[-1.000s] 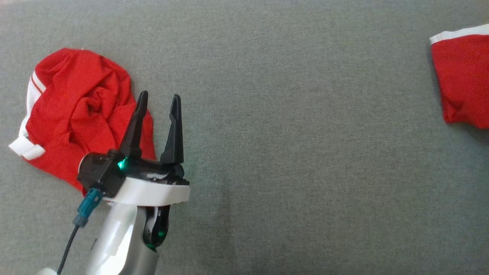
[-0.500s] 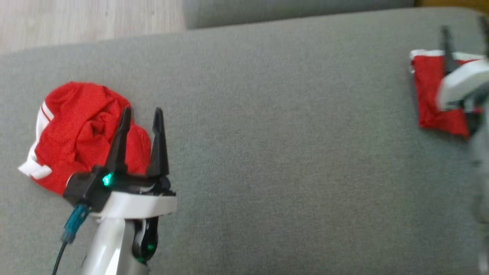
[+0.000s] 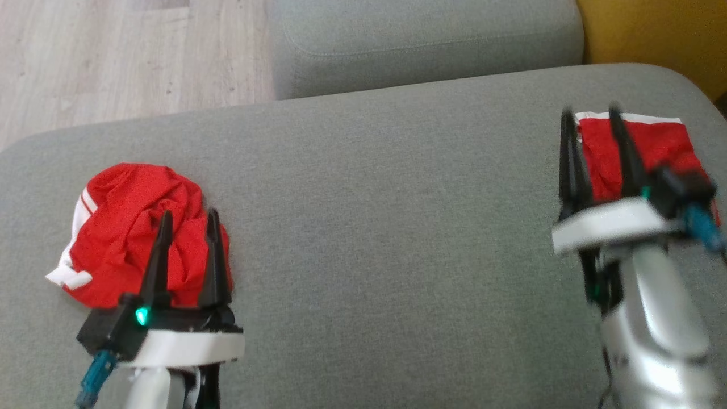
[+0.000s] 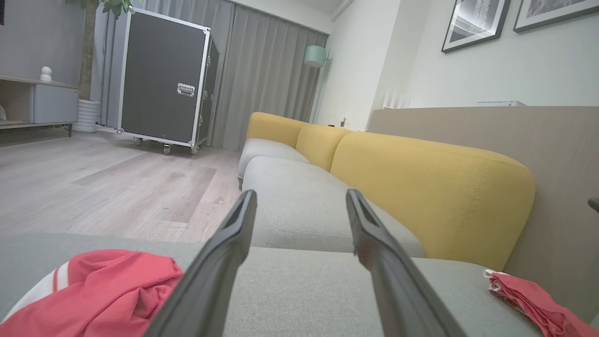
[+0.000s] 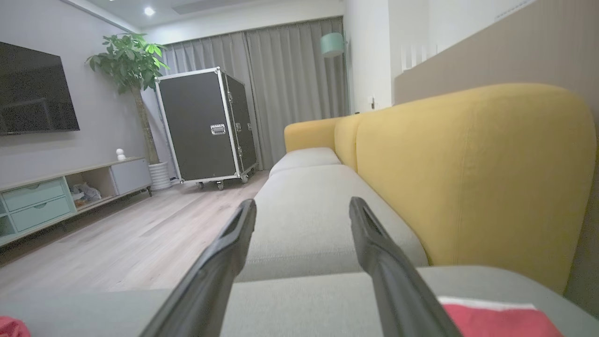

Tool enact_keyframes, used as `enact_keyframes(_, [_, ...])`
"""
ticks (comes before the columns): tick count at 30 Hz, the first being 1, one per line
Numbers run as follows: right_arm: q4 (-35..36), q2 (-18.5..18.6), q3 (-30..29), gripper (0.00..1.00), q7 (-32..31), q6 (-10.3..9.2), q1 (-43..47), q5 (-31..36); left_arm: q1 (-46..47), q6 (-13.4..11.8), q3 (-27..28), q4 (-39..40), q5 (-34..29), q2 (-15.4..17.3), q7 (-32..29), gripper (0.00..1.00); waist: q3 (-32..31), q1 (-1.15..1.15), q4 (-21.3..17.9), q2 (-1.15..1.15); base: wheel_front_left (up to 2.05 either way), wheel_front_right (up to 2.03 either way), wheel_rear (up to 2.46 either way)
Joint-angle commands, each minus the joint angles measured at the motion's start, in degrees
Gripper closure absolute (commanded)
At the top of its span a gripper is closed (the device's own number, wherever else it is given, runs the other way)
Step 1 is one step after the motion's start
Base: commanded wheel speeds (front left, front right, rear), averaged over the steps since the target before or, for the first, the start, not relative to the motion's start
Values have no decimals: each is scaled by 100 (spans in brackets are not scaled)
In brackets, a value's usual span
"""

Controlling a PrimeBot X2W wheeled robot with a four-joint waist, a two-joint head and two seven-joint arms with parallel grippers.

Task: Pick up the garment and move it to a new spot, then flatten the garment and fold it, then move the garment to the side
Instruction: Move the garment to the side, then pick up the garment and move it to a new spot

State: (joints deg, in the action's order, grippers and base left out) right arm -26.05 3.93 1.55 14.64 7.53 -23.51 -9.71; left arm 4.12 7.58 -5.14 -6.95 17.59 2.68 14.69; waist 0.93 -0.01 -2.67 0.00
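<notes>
the crumpled red garment (image 3: 136,227) lay left on the grey seat (image 3: 386,227), soft and light, likely best pinched at a raised fold; left gripper (image 3: 189,213) and right gripper (image 3: 590,112) both had fingers apart, empty.

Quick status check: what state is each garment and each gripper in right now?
Crumpled red garment: bunched in a heap on the grey sofa seat, not held.
Folded red garment: lying flat as a neat rectangle near the seat's right end, not held.
Left gripper: open, empty, by the heap.
Right gripper: open, empty, by the rectangle.
</notes>
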Motion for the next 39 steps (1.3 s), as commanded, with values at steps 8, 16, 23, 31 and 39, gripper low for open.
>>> enact_keyframes(8, [866,-103,413,0,35,-4,1145,-285,-115,-9,205,72,17,24,31,0,-66,1,140,0,0,0,0])
enact_keyframes(16, [1122,-104,429,0,35,-4,1490,-258,-181,-9,236,37,73,22,31,0,-77,1,170,0,0,0,0])
enact_keyframes(23, [1182,-104,475,0,36,-4,1486,-254,-159,-9,245,25,107,21,31,0,-84,1,172,0,0,0,0])
enact_keyframes(31, [1172,-105,520,0,36,-4,1515,-287,-151,-9,247,17,90,21,31,0,-90,1,213,0,0,0,0])
enact_keyframes(39, [1149,-105,863,0,36,-4,1582,-388,-193,-9,331,-15,6,21,31,0,-176,1,582,0,0,0,0])
